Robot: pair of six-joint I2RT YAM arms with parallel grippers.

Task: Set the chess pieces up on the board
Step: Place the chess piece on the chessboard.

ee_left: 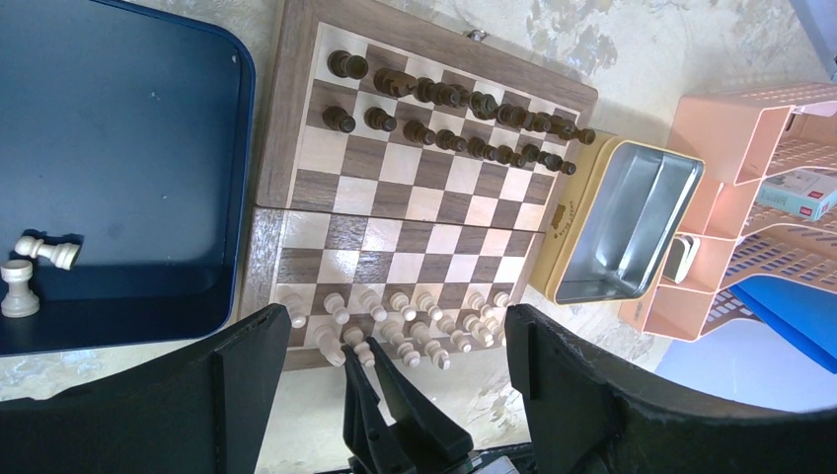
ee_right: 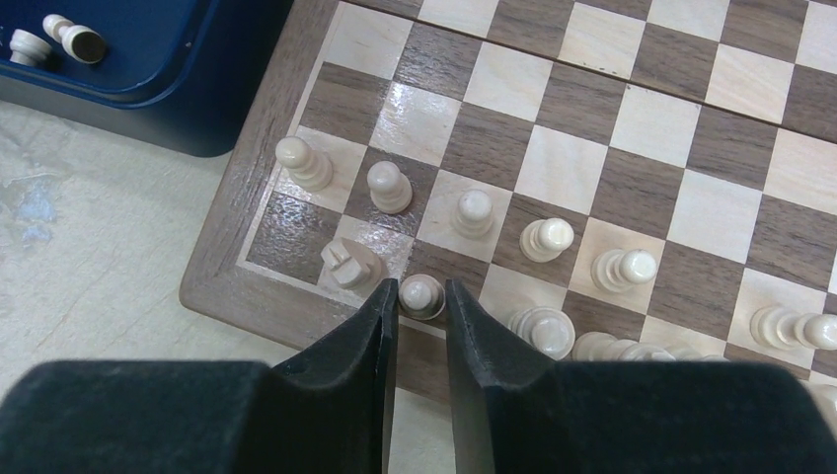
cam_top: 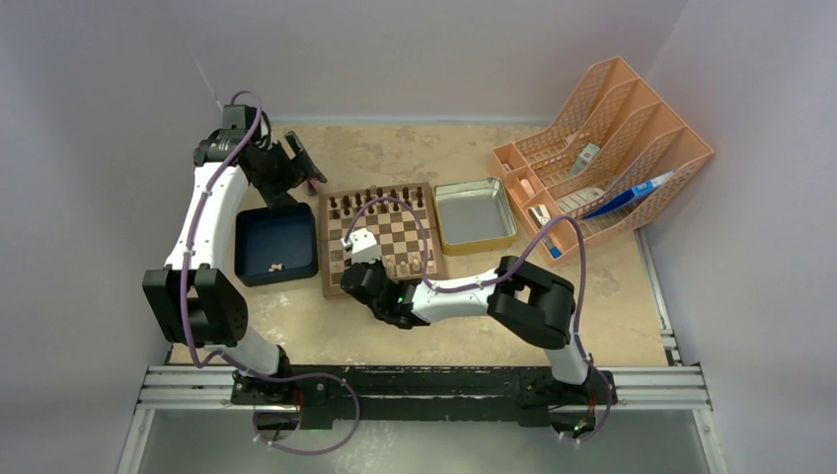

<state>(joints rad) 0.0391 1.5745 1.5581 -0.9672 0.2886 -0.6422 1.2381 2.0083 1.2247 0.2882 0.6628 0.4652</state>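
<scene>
The board (cam_top: 380, 242) lies flat near the middle of the table (cam_top: 612, 316), a little closer to its far edge and its left edge. The dark pieces (ee_left: 444, 109) stand on the two rows of the board that face the far edge. The pale pieces (ee_left: 415, 316) stand on the two rows that face the near edge.

The right gripper (ee_right: 421, 296) is low over the board's near left corner. Its fingers (ee_right: 380, 316) are pressed on both sides of one pale piece (ee_right: 421, 292), which stands upright in the row nearest to the border.

The left gripper (ee_left: 397, 311) hangs high, toward the far left corner of the table. Its fingers are spread wide and hold nothing.

A blue tray (cam_top: 266, 232) lies just beside the left border of the board, toward the left edge of the table. In the tray are two more pale figures: one standing (ee_left: 18, 286) and one lying on its side (ee_left: 49, 252), close together. An open metal tin (cam_top: 476, 212) sits just beside the right border of the board, at its far half. An orange file rack (cam_top: 612, 148) stands at the far right corner of the table
</scene>
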